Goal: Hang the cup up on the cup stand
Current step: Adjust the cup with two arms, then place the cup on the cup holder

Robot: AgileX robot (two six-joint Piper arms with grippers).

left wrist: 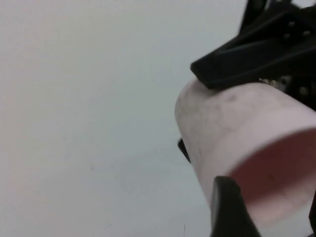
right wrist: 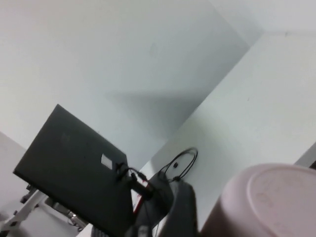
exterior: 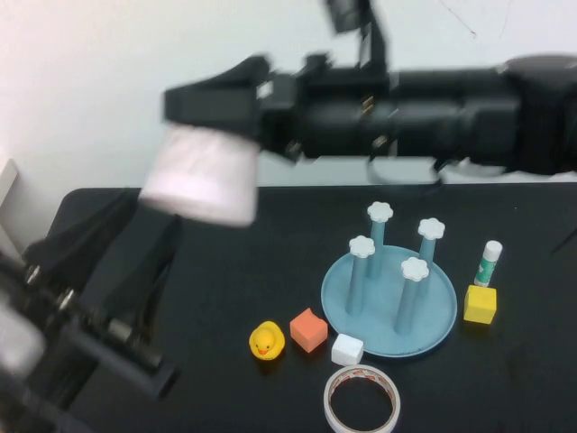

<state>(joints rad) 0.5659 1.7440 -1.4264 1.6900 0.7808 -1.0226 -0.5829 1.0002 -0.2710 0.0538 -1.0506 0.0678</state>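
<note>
The pale pink cup [exterior: 198,176] hangs in the air above the table's left half, tilted with its mouth down and to the left. My right gripper [exterior: 209,126] reaches across from the right and is shut on it; a black finger [left wrist: 247,54] presses on the cup's wall [left wrist: 232,123]. The right wrist view shows the cup's base [right wrist: 276,197] beside one finger [right wrist: 178,212]. My left gripper [left wrist: 269,210] sits just under the cup's mouth with its jaws wide apart; in the high view the left gripper [exterior: 144,225] points up at the cup. The blue cup stand [exterior: 433,320] stands right of centre, its pegs bare.
In front of the stand lie a yellow duck [exterior: 266,341], an orange block [exterior: 308,329], a white block [exterior: 347,349] and a white tape roll [exterior: 362,400]. To its right stand a yellow cube [exterior: 480,304] and a glue stick [exterior: 489,262].
</note>
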